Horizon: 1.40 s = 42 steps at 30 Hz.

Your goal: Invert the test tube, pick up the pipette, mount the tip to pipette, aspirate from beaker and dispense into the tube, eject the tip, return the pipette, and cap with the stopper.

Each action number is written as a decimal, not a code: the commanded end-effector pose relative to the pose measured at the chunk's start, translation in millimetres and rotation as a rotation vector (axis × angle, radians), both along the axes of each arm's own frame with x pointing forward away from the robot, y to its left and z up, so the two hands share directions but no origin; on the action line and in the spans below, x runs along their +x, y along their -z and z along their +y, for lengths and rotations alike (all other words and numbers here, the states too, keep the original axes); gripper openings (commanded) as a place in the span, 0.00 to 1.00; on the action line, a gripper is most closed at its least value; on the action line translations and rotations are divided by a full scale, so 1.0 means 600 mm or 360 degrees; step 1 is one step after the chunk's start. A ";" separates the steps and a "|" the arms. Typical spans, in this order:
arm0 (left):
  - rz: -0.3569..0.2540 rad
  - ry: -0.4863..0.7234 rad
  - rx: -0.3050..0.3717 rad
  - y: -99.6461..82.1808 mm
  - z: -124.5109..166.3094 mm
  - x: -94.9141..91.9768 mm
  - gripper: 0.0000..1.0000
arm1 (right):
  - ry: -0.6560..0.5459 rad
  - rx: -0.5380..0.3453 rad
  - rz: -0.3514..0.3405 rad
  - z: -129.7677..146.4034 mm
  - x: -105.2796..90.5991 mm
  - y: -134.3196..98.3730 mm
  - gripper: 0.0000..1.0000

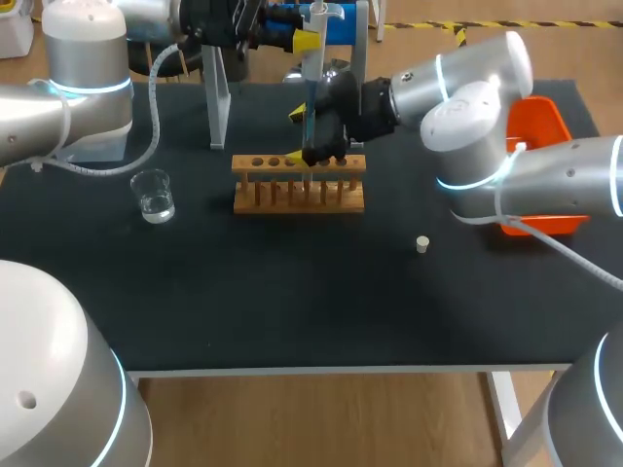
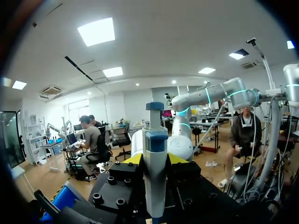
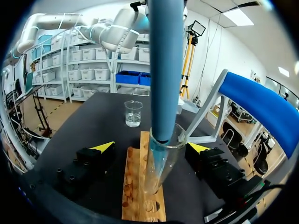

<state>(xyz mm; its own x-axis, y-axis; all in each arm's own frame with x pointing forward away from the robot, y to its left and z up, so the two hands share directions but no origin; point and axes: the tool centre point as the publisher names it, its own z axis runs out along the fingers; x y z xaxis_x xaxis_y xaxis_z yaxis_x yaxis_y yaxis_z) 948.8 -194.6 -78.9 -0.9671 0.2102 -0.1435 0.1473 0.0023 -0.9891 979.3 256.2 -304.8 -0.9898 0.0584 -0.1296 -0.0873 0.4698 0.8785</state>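
- Yellow-tipped fingers of our left gripper (image 2: 155,158) clamp the pipette (image 2: 154,140) upright, its tip down inside the test tube (image 3: 156,173).
- Our right gripper (image 3: 150,146) stands wide open either side of that tube, gripping nothing.
- The tube stands in the wooden rack (image 1: 299,197); the beaker (image 1: 153,196) is left, the stopper (image 1: 422,244) near-right.

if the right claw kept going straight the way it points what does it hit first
Probably the test tube, standing in the wooden rack between the open fingers of the right claw, with the pipette in it. The beaker lies further ahead, though depth is unclear.
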 end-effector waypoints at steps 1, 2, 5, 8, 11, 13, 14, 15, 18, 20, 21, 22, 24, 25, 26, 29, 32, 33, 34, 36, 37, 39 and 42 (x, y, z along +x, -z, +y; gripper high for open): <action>0.0000 0.0000 0.0003 -0.002 0.001 -0.001 0.00 | -0.0002 -0.0002 -0.0002 0.004 0.006 0.003 1.00; 0.0000 0.0000 0.0003 -0.002 0.001 -0.001 0.00 | -0.0002 -0.0002 -0.0001 0.004 0.006 0.003 1.00; 0.0000 0.0000 0.0003 -0.002 0.001 -0.001 0.00 | -0.0004 0.0001 0.0003 0.004 0.006 0.004 1.00; 0.0000 0.0000 0.0003 -0.002 0.001 -0.001 0.00 | -0.0011 0.0000 0.0006 0.005 0.001 0.006 1.00; 0.0000 0.0000 0.0003 -0.002 0.001 -0.001 0.00 | -0.0022 -0.0012 0.0005 0.007 -0.002 0.007 1.00; 0.0000 0.0000 0.0003 -0.002 0.001 -0.001 0.00 | -0.0026 -0.0015 0.0005 0.008 -0.002 0.008 1.00; 0.0000 0.0000 0.0003 -0.002 0.001 -0.001 0.00 | -0.0026 -0.0015 0.0006 0.008 -0.002 0.008 1.00; 0.0000 0.0000 0.0003 -0.002 0.001 -0.001 0.00 | -0.0024 -0.0014 0.0008 0.008 -0.002 0.008 1.00; 0.0000 0.0000 0.0003 -0.002 0.001 -0.001 0.00 | -0.0019 -0.0015 0.0019 0.008 -0.002 0.008 1.00; 0.0000 0.0000 0.0003 -0.002 0.001 -0.001 0.00 | -0.0025 -0.0015 0.0041 0.008 -0.003 0.008 1.00; 0.0000 0.0000 0.0003 -0.002 0.001 -0.001 0.00 | -0.0025 -0.0015 0.0041 0.008 -0.003 0.008 1.00; 0.0000 0.0000 0.0003 -0.002 0.001 -0.001 0.00 | -0.0025 -0.0015 0.0041 0.008 -0.003 0.008 1.00; 0.0000 0.0000 0.0003 -0.002 0.001 -0.001 0.00 | -0.0025 -0.0015 0.0041 0.008 -0.003 0.008 1.00; 0.0000 0.0000 0.0003 -0.002 0.001 -0.001 0.00 | -0.0025 -0.0015 0.0041 0.008 -0.003 0.008 1.00; 0.0000 0.0000 0.0003 -0.002 0.001 -0.001 0.00 | -0.0025 -0.0015 0.0041 0.008 -0.003 0.008 1.00; 0.0000 0.0000 0.0003 -0.002 0.001 -0.001 0.00 | -0.0025 -0.0015 0.0041 0.008 -0.003 0.008 1.00; 0.0000 0.0000 0.0003 -0.002 0.001 -0.001 0.00 | -0.0025 -0.0015 0.0041 0.008 -0.003 0.008 1.00; 0.0000 0.0000 0.0003 -0.002 0.001 -0.001 0.00 | -0.0025 -0.0015 0.0041 0.008 -0.003 0.008 1.00; 0.0000 0.0000 0.0003 -0.002 0.001 -0.001 0.00 | -0.0025 -0.0015 0.0041 0.008 -0.003 0.008 1.00; 0.0000 0.0000 0.0003 -0.002 0.001 -0.001 0.00 | -0.0025 -0.0015 0.0041 0.008 -0.003 0.008 1.00; 0.0000 0.0000 0.0003 -0.002 0.001 -0.001 0.00 | -0.0025 -0.0015 0.0041 0.008 -0.003 0.008 1.00; 0.0000 -0.0001 0.0005 -0.002 0.001 -0.001 0.00 | -0.0025 -0.0015 0.0041 0.008 -0.003 0.008 1.00; 0.0000 -0.0005 0.0010 -0.005 0.000 -0.001 0.00 | -0.0025 -0.0015 0.0041 0.008 -0.003 0.008 1.00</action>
